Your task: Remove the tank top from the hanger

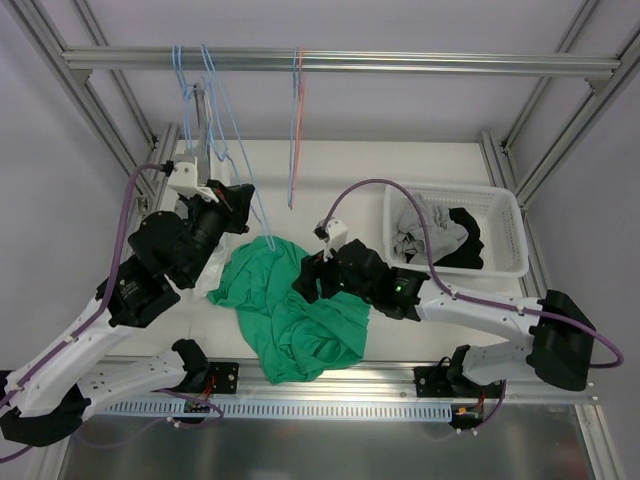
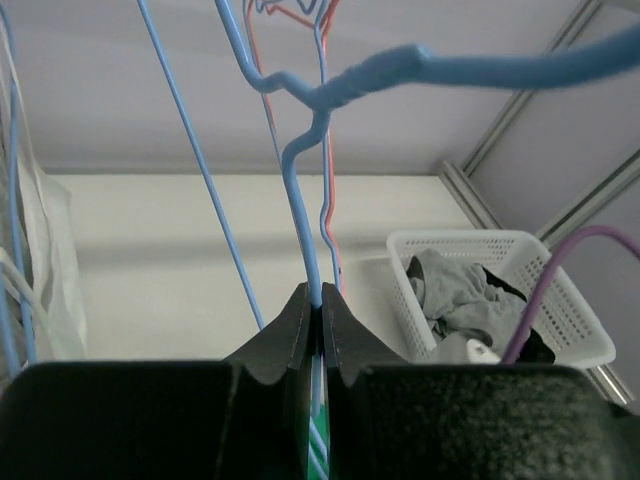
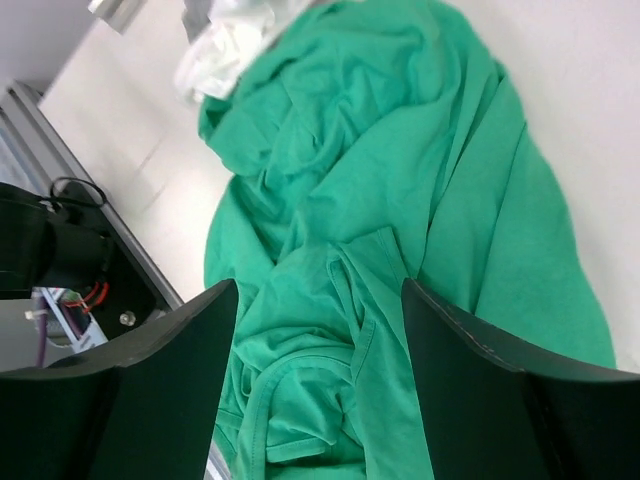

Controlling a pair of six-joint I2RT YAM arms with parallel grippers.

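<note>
At the left edge of the surface, the left tool [image 2: 320, 300] is pinching the wire of the blue hanger [image 2: 450, 62], its fingers pressed together on the strand just below the twisted neck, and a sliver of green is showing between them. A crumpled white cloth [image 1: 212, 270] is lying beside that arm. Toward the middle of the near edge, the green tank top [image 1: 290, 310] is lying in a loose heap on the surface, with the hanger's lower end hanging free in the air above it. The right tool [image 3: 318, 300] is hovering over the heap with its fingers spread, gripping nothing. Near the right edge, a white basket [image 1: 452, 190] is holding grey and black garments. The work appears to be past the pulling-off step: the right tool has let the tank top go, and the left is likely needing to put the empty hanger back on the rail.
</note>
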